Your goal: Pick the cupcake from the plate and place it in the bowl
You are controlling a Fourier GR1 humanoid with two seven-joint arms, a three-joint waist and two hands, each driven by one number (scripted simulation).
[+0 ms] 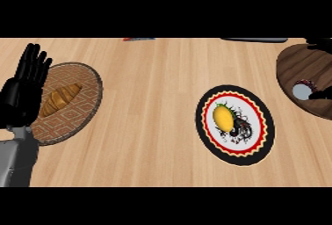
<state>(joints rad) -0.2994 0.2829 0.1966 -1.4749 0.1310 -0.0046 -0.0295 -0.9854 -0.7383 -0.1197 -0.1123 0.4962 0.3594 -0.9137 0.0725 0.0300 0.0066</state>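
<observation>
1. Left robot hand (23,94), fingers spread, rests by a brown woven plate (77,110).
2. The black-rimmed patterned plate (235,161) holds a yellow fruit (222,116).
3. The grey-wrapped cupcake (301,90) lies on the dark wooden plate (298,61). The right robot hand (322,93) touches it, but I cannot tell if it clasps it. Withdrawing could tip the cupcake.

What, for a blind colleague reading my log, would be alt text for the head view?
The robot's right hand is at a dark wooden plate on the right edge, beside a small round item, possibly the cupcake. A patterned plate mid-counter holds a yellow item; at left, the open left hand rests by a woven plate holding a croissant.
</observation>
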